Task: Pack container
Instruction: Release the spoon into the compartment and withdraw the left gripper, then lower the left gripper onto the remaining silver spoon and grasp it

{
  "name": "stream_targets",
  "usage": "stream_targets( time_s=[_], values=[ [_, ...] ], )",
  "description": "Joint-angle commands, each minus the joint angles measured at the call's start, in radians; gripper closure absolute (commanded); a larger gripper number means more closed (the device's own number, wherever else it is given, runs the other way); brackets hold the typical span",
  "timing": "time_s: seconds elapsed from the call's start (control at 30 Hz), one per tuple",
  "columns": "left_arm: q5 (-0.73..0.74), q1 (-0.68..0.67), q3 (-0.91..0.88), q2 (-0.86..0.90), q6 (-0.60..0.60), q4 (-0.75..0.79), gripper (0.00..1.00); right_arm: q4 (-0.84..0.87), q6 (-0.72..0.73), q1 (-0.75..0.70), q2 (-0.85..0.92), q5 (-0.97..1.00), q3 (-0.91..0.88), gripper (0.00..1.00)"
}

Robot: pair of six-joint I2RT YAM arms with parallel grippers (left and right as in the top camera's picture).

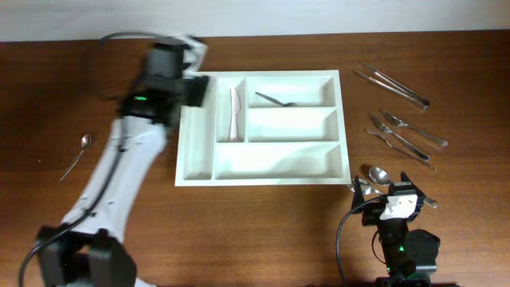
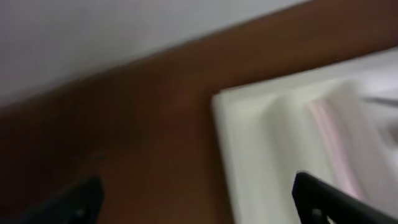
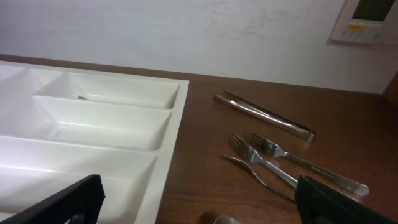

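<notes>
- The container (image 1: pixel 263 180) lies flat in the middle of the tabletop (image 1: pixel 48 96).
- Far to the left, a small spoon (image 1: pixel 80 151) lies alone on the wood, well apart from the container. I think it is the next thing for the left arm. It is best to come down across its thin handle.
- The left tool (image 2: pixel 196 202) hangs over the container's top left corner. Its fingers are spread wide with nothing between them. It is already high enough above the wall to swing away freely, so it does not bump the container.
- Inside, a pale knife (image 1: pixel 233 112) lies in the second narrow bin. A dark piece of cutlery (image 1: pixel 275 100) lies in the top long bin. The other three bins look bare.
- To the right lie the tongs (image 1: pixel 392 86), the forks (image 1: pixel 402 131) and two more spoons (image 1: pixel 377 174).
- The right tool (image 3: pixel 199 205) sits low near the container's right side, also released and holding nothing. One of those spoons is just beside it, so that looks like its easy pick.
</notes>
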Motion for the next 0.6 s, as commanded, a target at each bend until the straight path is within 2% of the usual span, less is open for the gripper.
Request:
stream_targets(
  time_s=[0.0, 0.07, 0.23, 0.43, 0.57],
  values=[
    [-0.021, 0.118, 0.006, -0.016, -0.301, -0.082, 0.01, -0.007, 0.012, 0.009, -0.001, 0.005, -0.005, 0.01],
    [-0.021, 0.182, 0.003, -0.013, -0.348, -0.137, 0.01, -0.007, 0.012, 0.009, -0.001, 0.005, -0.005, 0.01],
    [-0.002, 0.282, 0.002, -0.009, -0.353, -0.2, 0.01, -0.007, 0.012, 0.009, -0.001, 0.005, -0.005, 0.01],
    [0.027, 0.309, 0.002, -0.009, -0.353, -0.196, 0.01, -0.007, 0.011, 0.009, -0.001, 0.005, -0.005, 0.01],
    [-0.007, 0.315, 0.001, 0.0, -0.381, -0.22, 0.01, -0.007, 0.011, 0.009, -0.001, 0.005, -0.005, 0.01]
  ],
)
